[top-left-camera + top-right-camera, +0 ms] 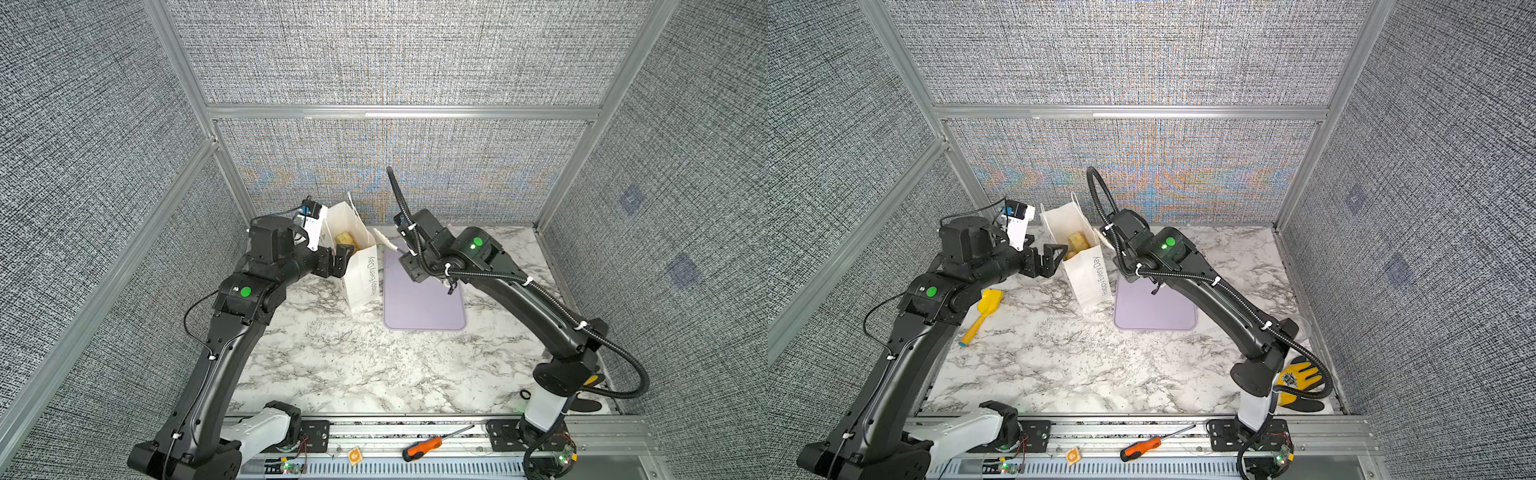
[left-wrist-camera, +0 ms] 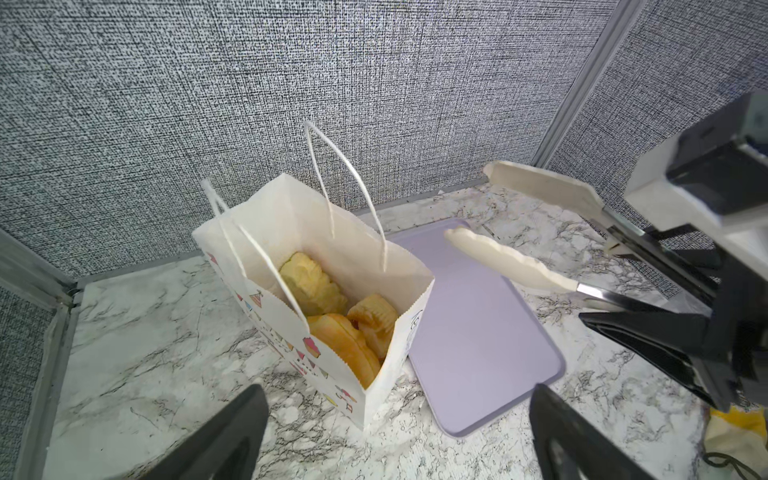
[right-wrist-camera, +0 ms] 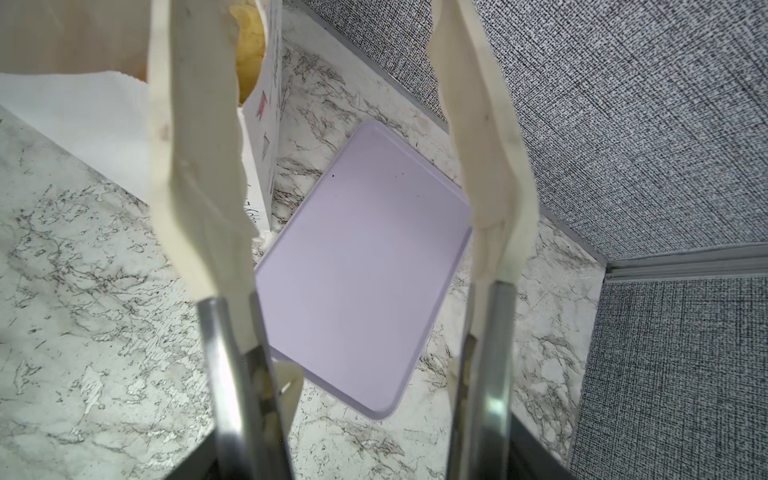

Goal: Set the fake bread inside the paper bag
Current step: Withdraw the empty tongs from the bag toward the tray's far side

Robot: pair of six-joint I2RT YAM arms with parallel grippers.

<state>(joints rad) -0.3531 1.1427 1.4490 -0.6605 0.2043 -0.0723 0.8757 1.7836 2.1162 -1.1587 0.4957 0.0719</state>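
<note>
Glossy golden-orange toy pastries (image 2: pixel 332 320) are piled inside the tall white paper carrier bag (image 2: pixel 299 216). The bag stands upright on the marble-patterned worktop (image 2: pixel 145 353), directly ahead of the left claw (image 2: pixel 397 390). That claw's black fingers (image 2: pixel 232 432) are spread wide apart, with nothing gripped, and are levelled at the bag's side near its rim. The left arm is bent at the elbow, and its forearm is stretched forward towards the bag. The right claw (image 2: pixel 602 276) is clamped on metal tongs with cream silicone tips (image 2: pixel 515 262). The tips are held apart and raised beside the bag's mouth. A flat lilac plastic tray (image 2: pixel 478 332) lies beneath the tongs, just beside the bag. The right arm is arched inward over the tray, with its wrist tilted downward.
</note>
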